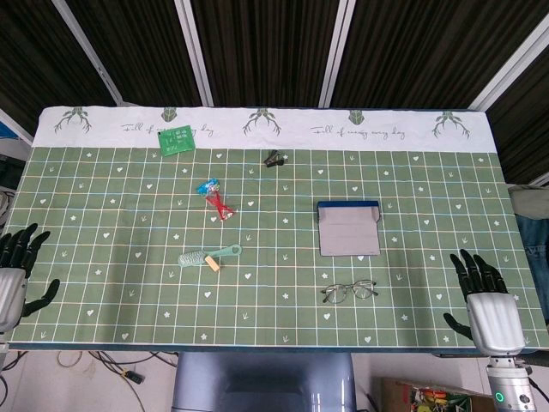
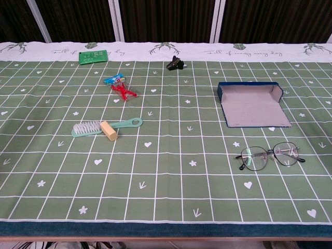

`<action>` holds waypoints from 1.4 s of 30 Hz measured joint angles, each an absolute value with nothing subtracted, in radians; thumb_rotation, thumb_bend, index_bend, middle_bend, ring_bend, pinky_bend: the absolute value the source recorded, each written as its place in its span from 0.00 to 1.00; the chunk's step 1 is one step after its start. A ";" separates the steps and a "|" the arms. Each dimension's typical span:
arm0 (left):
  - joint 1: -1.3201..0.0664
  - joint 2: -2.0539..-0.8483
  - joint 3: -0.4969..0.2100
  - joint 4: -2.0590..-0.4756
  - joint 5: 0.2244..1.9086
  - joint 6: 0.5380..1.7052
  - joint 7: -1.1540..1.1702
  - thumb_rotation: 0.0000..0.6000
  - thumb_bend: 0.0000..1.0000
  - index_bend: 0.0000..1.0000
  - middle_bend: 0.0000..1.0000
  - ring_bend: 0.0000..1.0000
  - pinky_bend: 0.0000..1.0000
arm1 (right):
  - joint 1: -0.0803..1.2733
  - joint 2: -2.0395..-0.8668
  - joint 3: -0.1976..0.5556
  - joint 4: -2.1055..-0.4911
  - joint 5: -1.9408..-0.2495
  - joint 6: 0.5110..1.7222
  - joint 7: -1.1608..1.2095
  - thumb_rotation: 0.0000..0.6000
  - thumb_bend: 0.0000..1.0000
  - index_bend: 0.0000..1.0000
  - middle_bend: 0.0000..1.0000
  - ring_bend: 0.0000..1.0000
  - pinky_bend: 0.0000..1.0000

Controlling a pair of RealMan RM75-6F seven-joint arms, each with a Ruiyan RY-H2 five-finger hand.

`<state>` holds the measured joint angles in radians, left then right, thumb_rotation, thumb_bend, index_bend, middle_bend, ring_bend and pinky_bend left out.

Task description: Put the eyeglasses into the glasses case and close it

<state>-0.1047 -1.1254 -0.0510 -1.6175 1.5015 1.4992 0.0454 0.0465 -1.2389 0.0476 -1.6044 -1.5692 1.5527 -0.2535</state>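
L hand (image 1: 19, 270) at table's (image 1: 129, 300) left edge, fingers spread, holding nothing. Green brush (image 1: 208, 256) w/ tan block left of centre; red/blue packet (image 1: 214, 197) behind it, green card (image 1: 177, 139) near far edge, black clip (image 1: 274, 159) mid-far. Glasses case (image 1: 348, 228) lies open right of centre; eyeglasses (image 1: 349, 291) just in front of it, near front edge. R hand (image 1: 485, 296) at front right corner, fingers apart, empty, well apart from the eyeglasses w/ nothing between.

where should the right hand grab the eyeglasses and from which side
Judging by the pose, pinch the eyeglasses at the bridge between the lenses, from above. They rest on the tablecloth near the front edge, just in front of the open glasses case, nearer the right hand.
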 measured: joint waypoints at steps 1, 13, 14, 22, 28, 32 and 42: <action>-0.104 -1.125 -0.051 -1.617 1.502 1.502 0.046 1.00 0.32 0.08 0.00 0.00 0.00 | 0.047 -1.239 0.048 -1.604 -1.567 1.550 -0.252 1.00 0.11 0.00 0.05 0.08 0.17; -0.101 -1.126 -0.052 -1.618 1.500 1.505 0.049 1.00 0.32 0.08 0.00 0.00 0.00 | 0.051 -1.234 0.055 -1.603 -1.548 1.539 -0.243 1.00 0.11 0.00 0.05 0.08 0.17; -0.100 -1.126 -0.051 -1.619 1.502 1.506 0.049 1.00 0.32 0.08 0.00 0.00 0.00 | 0.050 -1.233 0.056 -1.604 -1.548 1.540 -0.240 1.00 0.11 0.00 0.05 0.08 0.17; -0.099 -1.127 -0.050 -1.619 1.501 1.505 0.049 1.00 0.32 0.08 0.00 0.00 0.00 | 0.052 -1.226 0.055 -1.606 -1.544 1.529 -0.223 1.00 0.11 0.00 0.06 0.08 0.17; -0.101 -1.126 -0.052 -1.623 1.496 1.499 0.047 1.00 0.32 0.07 0.00 0.00 0.00 | 0.060 -1.220 0.049 -1.605 -1.542 1.508 -0.197 1.00 0.11 0.00 0.06 0.08 0.17; -0.102 -1.126 -0.052 -1.626 1.491 1.494 0.049 1.00 0.32 0.07 0.00 0.00 0.00 | 0.064 -1.209 0.042 -1.603 -1.560 1.504 -0.142 1.00 0.11 0.00 0.05 0.07 0.17; -0.101 -1.121 -0.053 -1.640 1.478 1.486 0.044 1.00 0.32 0.07 0.00 0.00 0.00 | 0.117 -1.081 0.058 -1.670 -1.544 1.415 0.015 1.00 0.11 0.12 0.04 0.07 0.17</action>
<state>-0.1006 -1.1211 -0.0530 -1.6397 1.4783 1.4864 0.0441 0.1173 -1.0806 0.0579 -1.6701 -1.5438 1.4149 0.0152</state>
